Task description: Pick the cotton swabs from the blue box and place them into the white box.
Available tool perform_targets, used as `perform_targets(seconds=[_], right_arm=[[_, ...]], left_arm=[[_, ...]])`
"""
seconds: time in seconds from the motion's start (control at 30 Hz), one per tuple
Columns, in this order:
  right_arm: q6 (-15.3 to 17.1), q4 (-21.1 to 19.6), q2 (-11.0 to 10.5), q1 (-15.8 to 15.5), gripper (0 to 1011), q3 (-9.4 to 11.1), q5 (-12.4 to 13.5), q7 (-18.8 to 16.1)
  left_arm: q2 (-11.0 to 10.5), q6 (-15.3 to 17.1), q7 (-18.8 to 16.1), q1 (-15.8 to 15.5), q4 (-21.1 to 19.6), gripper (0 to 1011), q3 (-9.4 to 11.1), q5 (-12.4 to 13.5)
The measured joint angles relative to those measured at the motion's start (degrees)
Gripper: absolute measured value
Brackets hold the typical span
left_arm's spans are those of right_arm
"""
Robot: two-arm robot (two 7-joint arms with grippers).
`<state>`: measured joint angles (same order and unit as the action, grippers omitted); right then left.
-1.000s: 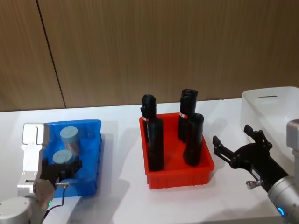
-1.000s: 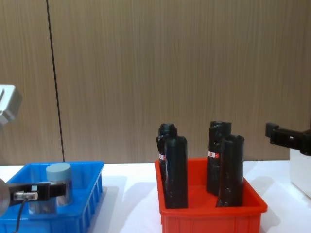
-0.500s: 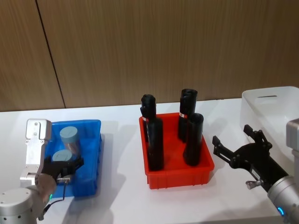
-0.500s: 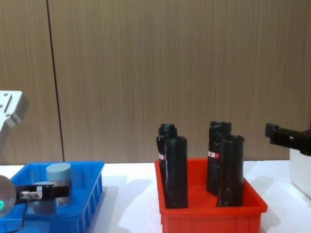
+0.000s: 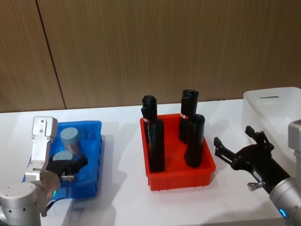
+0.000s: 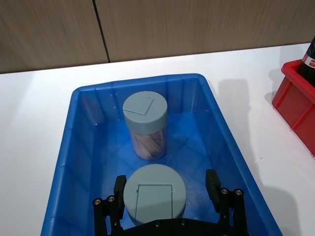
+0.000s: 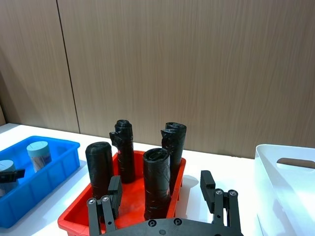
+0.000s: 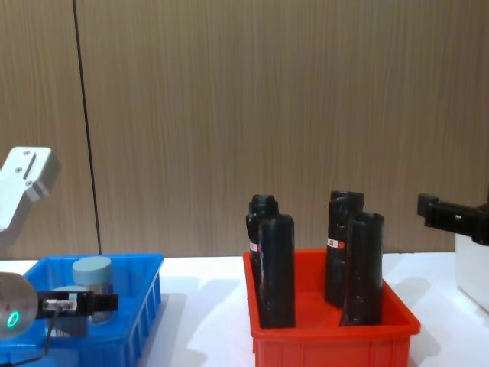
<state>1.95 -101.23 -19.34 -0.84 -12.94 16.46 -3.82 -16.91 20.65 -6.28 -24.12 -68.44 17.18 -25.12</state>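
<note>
Two cotton swabs jars with grey-blue lids stand in the blue box (image 5: 92, 149) at the table's left. My left gripper (image 5: 67, 165) is down inside the box, open, its fingers on either side of the near jar (image 6: 154, 194); a gap shows on one side of the lid. The far jar (image 6: 145, 120) stands free behind it, seen also in the chest view (image 8: 92, 274). My right gripper (image 5: 233, 136) hovers open and empty between the red bin and the white box (image 5: 277, 106) at the far right.
A red bin (image 5: 181, 178) with several tall black bottles (image 5: 156, 143) stands mid-table between the two boxes. The bottles rise well above the bin's walls. Bare white table lies in front of and behind the bins.
My left gripper has shifted forward and to the right inside the blue box, settling around the near jar. The right arm has not moved.
</note>
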Motion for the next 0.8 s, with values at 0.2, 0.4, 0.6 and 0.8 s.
perform_targets(seconds=[0.2,0.4,0.6,0.8], right_arm=[[0.0,0.0,0.0,0.0,1002,0.0,0.0,0.0],[0.0,0.0,0.0,0.0,1002,0.0,0.0,0.0],[0.0,0.0,0.0,0.0,1002,0.0,0.0,0.0],[0.0,0.0,0.0,0.0,1002,0.0,0.0,0.0]], left_arm=[[0.3,0.5,0.4,-0.6,0.9,1004,-0.1,0.2],[0.5,0.3,0.8,-0.7,1.3,1004,-0.1,0.4],[0.4,-0.2,1.1,-0.3,1.1,882,-0.3,0.5],[0.1,-0.5,1.1,0.4,0.4,715,-0.5,0.4]])
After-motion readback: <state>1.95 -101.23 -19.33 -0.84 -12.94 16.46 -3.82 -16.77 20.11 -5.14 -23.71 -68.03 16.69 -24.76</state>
